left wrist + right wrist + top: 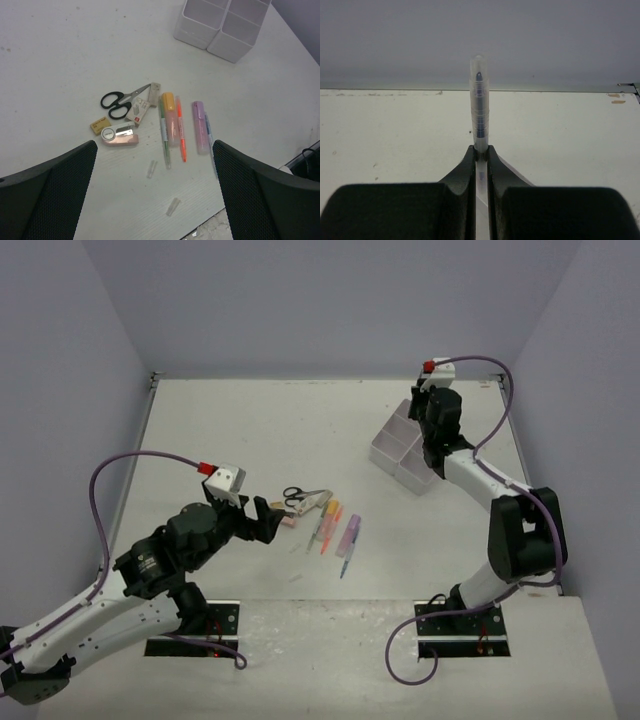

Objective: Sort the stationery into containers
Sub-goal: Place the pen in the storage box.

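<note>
The left gripper (263, 521) hangs released, its black mesh-faced fingers (50, 195) spread wide over the white desk (250, 420). In the overhead view the loose stationery lies just beside it at 3 o'clock, untouched. From the left wrist, the pile sits at 12 o'clock between the fingers:

- The black-handled scissors (120, 100) lie at 11 o'clock.
- A small yellow eraser (100, 125) and a pink tape-like dispenser (120, 136) sit just under the scissors.
- A small white eraser (141, 109) touches the scissor blades.
- The fat orange marker (170, 117), a thin green pen (164, 140) and a thin orange pen (181, 140) lie side by side.
- The purple marker (200, 125) lies at their 3 o'clock.
- Two clear caps (151, 169) lie nearer the gripper.

The white plastic box with square compartments (398, 445) stands well apart, at 1 o'clock in that wrist view.

The right gripper (481, 152) is clenched on a clear-barrelled pen with a dark refill (479, 110), which sticks straight out at 12 o'clock from the fingers. Overhead, the right wrist sits at the box's 2 o'clock side.
</note>
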